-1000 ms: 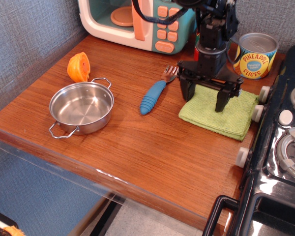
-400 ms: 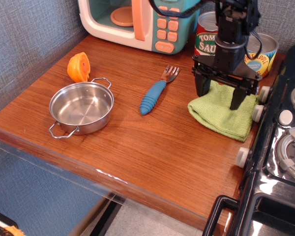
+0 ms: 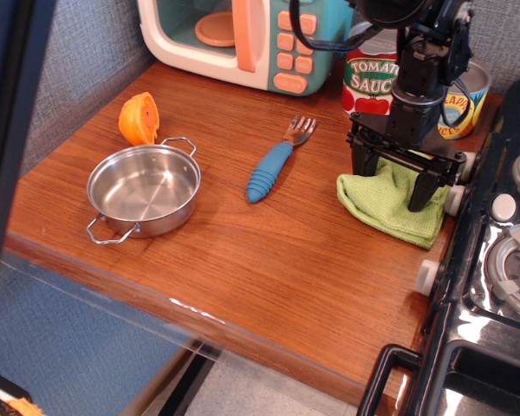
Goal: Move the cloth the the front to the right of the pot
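End effector (image 3: 391, 185) astride one cloth (image 3: 386, 205) — one pot (image 3: 144, 188), two cans.

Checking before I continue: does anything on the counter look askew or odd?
The green cloth is rumpled, its left edge bunched up beneath the gripper. A dark out-of-focus bar crosses the view's left side. The pot sits upright.
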`<state>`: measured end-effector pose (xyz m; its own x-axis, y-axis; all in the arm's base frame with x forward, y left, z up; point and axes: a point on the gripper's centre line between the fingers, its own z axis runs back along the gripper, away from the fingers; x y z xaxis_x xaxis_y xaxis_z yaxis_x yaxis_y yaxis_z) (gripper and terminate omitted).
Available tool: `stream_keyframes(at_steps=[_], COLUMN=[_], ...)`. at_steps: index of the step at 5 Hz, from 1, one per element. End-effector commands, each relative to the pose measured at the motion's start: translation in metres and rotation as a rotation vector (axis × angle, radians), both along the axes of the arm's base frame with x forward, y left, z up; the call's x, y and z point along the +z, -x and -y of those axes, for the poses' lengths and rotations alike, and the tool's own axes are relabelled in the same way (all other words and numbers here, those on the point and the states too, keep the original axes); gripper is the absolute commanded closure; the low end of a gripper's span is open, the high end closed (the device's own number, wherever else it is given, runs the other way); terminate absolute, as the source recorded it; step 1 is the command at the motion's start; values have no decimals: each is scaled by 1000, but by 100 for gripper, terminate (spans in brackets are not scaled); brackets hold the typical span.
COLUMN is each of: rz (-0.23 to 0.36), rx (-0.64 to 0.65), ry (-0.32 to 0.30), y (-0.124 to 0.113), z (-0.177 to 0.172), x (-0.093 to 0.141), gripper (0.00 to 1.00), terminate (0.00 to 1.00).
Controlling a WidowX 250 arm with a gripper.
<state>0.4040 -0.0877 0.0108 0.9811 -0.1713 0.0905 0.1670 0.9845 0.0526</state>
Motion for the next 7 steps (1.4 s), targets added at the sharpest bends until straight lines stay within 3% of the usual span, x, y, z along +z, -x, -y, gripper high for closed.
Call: stream_keyframes(at_steps=[1, 3, 5, 6, 7], rz=[-67, -113, -139, -156, -92], rx=[20, -5, -63, -124, -138], ry=[-103, -110, -45, -24, 15], y=[30, 109, 172, 187, 175], z=[-49, -78, -87, -79, -71], x=[-27, -25, -17, -18, -3], gripper=[0, 0, 0, 0, 0], terminate=[0, 0, 0, 0, 0])
